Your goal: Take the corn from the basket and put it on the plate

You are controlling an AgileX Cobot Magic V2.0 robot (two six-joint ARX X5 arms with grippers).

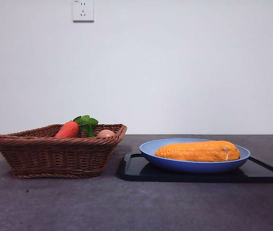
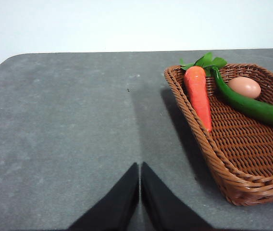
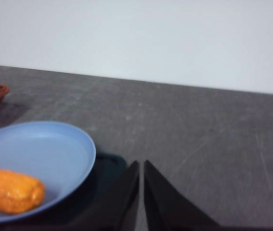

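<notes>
The orange-yellow corn (image 1: 198, 151) lies lengthwise in the light-blue plate (image 1: 155, 147); one rounded end of the corn (image 3: 11, 190) also shows on the plate (image 3: 45, 149) in the right wrist view. The brown wicker basket (image 1: 55, 154) stands left of the plate. My left gripper (image 2: 140, 168) is shut and empty over bare table beside the basket (image 2: 199, 139). My right gripper (image 3: 142, 166) is shut and empty, off to the side of the plate. Neither arm appears in the front view.
The basket holds a red-orange carrot (image 2: 198, 94) with green leaves, a long green pepper (image 2: 249, 106) and a tan egg-like ball (image 2: 244, 87). A flat black tray (image 1: 136, 168) lies under the plate. A wall socket (image 1: 82, 10) sits high on the white wall.
</notes>
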